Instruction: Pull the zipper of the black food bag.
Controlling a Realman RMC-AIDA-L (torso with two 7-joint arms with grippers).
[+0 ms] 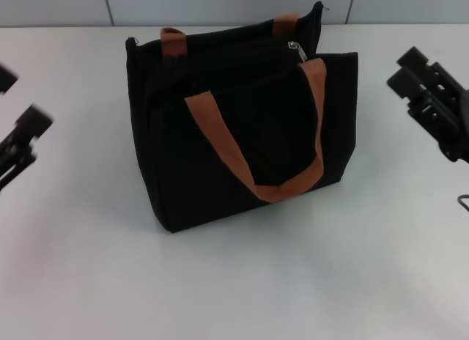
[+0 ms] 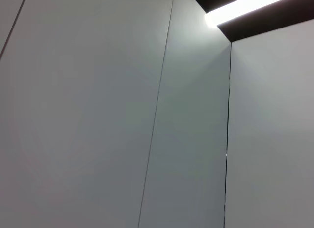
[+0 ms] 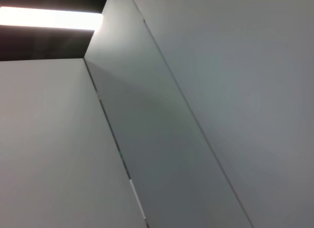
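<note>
While the black food bag [image 1: 242,135] stands at frame centre, its zipper [image 1: 294,48] at upper centre is untouched. The left gripper [image 1: 18,146] and right gripper [image 1: 432,98] wait at the frame edges; the left one is open, the right one's jaw state cannot be told. The whole pull remains.

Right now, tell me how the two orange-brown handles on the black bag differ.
The front handle hangs down across the side of the black food bag as a long, fully visible loop; the rear handle shows only as two short stubs at the top edge. The front handle's right end rises to just below the zipper; the rear handle sits behind the zip line. Both are the same orange-brown webbing.
</note>
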